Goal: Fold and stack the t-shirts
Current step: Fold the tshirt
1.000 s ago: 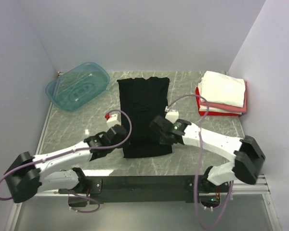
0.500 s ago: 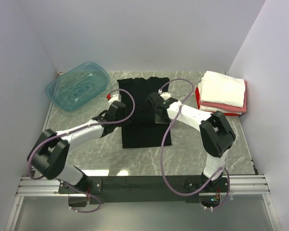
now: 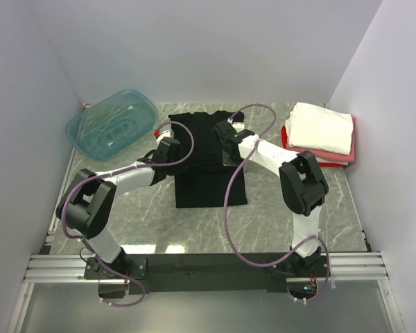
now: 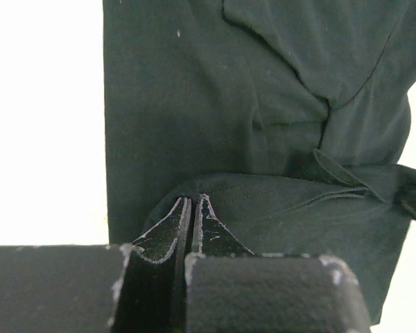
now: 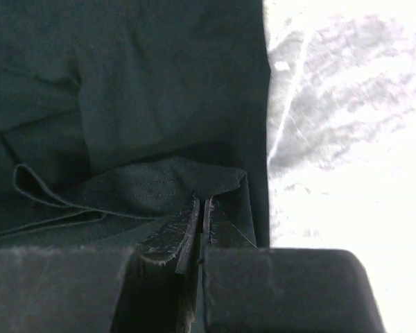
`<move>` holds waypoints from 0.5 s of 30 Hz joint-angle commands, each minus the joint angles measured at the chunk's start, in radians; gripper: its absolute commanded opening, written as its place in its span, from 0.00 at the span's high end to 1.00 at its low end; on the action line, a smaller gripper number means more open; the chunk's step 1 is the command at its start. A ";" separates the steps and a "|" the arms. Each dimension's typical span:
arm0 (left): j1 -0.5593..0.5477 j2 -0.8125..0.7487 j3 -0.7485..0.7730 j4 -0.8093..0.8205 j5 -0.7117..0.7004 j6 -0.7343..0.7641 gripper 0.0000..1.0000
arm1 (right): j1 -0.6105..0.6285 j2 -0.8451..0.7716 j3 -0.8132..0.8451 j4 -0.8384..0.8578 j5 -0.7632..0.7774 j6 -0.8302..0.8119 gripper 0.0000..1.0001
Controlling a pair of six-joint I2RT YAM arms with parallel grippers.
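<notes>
The table [image 4: 41, 104] shows blank white, the black t-shirt [image 4: 249, 104] running off-frame.

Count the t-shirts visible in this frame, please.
4. The black shirt lies mid-table between the arms; the white shirt, pink shirt and red shirt sit folded in one stack at the far right. More could be hidden inside that stack.

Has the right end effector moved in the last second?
Yes. The right end effector, shut on the black t-shirt, moved toward the far table edge, now level with the folded stack.
</notes>
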 commanded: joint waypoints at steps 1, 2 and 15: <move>0.015 0.030 0.050 0.043 0.015 0.005 0.99 | -0.017 0.045 0.053 -0.015 0.010 -0.029 1.00; 0.017 0.039 0.056 0.041 0.015 0.003 0.99 | -0.019 0.058 0.059 -0.015 0.006 -0.029 1.00; -0.009 -0.021 0.147 -0.153 -0.133 0.027 0.27 | -0.030 -0.026 0.108 -0.050 0.019 -0.063 0.58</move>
